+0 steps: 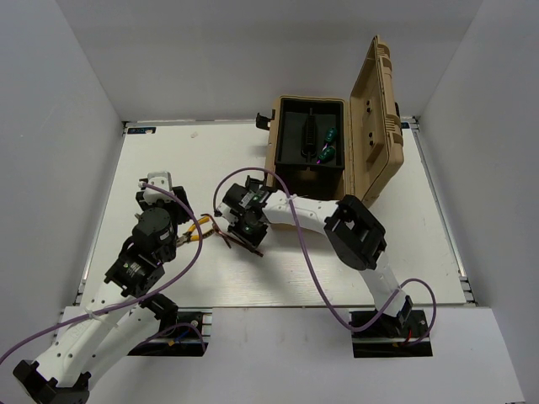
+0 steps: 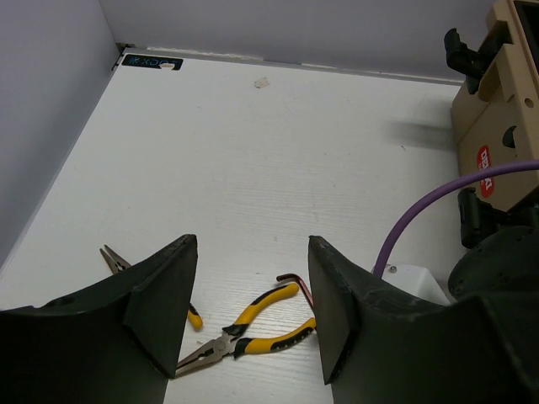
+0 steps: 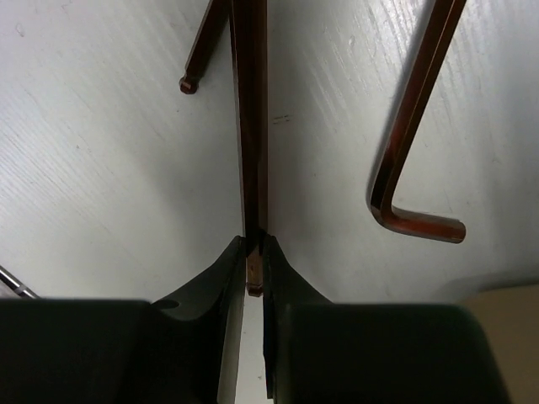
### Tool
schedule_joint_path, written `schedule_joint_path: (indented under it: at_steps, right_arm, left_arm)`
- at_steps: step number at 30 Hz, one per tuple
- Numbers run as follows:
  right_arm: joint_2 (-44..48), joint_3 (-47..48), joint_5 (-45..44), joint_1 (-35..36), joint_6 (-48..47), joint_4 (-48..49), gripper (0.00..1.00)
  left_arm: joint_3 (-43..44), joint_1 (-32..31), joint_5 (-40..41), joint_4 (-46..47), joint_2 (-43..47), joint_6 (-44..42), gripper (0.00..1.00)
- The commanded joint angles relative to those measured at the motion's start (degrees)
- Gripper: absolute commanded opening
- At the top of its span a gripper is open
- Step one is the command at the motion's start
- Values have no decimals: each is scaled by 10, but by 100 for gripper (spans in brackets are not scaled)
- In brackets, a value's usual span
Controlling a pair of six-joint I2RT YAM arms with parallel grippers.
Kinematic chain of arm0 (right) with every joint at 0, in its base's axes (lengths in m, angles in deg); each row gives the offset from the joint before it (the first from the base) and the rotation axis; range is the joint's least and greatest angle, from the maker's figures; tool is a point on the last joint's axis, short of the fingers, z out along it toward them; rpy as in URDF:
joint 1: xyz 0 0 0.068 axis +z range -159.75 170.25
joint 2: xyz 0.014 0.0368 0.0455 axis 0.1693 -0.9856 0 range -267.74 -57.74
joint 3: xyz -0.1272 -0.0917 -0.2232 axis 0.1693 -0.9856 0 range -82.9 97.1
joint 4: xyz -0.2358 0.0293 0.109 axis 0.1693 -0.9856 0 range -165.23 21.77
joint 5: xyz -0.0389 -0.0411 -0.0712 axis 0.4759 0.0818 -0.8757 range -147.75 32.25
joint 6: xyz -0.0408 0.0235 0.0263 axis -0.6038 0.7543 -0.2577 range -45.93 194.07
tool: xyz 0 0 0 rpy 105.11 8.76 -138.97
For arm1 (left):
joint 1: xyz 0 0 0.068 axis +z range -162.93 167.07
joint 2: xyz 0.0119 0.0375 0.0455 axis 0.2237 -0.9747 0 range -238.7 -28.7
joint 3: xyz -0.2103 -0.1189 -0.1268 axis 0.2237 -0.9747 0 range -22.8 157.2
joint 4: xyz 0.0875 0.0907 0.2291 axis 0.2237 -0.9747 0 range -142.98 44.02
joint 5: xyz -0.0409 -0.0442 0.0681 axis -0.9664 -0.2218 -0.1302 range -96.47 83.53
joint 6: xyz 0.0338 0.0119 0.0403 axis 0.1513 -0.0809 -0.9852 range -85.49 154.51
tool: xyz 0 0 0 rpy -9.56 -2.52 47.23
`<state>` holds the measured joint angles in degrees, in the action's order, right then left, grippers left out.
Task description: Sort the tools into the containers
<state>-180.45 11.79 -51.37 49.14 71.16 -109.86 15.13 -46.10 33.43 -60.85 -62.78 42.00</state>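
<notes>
Both arms are built from white links [image 1: 91, 330], pierced with rows of small holes, and joined by bulky black joint housings [image 1: 354, 236]. A purple cable [image 1: 313, 273] is run along each arm. Broad matt black wedge-shaped fingers [image 2: 160, 295] are seen on the left wrist; narrower, curved black fingers [image 3: 210, 282] on the right. Each arm is mounted on a black base plate [image 1: 392, 338].

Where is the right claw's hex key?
Right wrist view, centre: the thin dark-red hex key is pinched in the right claw, an L-shaped dark-red key to its right.
</notes>
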Motion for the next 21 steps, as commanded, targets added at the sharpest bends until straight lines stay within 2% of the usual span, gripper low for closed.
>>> schedule_joint_path:
  at_steps: [1,7,8,12,21]
  right_arm:
    - [-13,3,-5,1,4,16,0]
    - [-24,1,-26,3,1,28,0]
    - [-27,5,-26,3,2,30,9]
    - [-41,21,-27,4,2,29,26]
    - [-71,83,-23,4,-1,15,36]
  left_arm:
    - [6,1,-1,-2,1,-1,65]
    - [6,1,-1,-2,1,-1,65]
    - [6,1,-1,-2,1,-1,65]
    - [6,1,-1,-2,1,-1,65]
    - [6,1,-1,-2,1,-1,65]
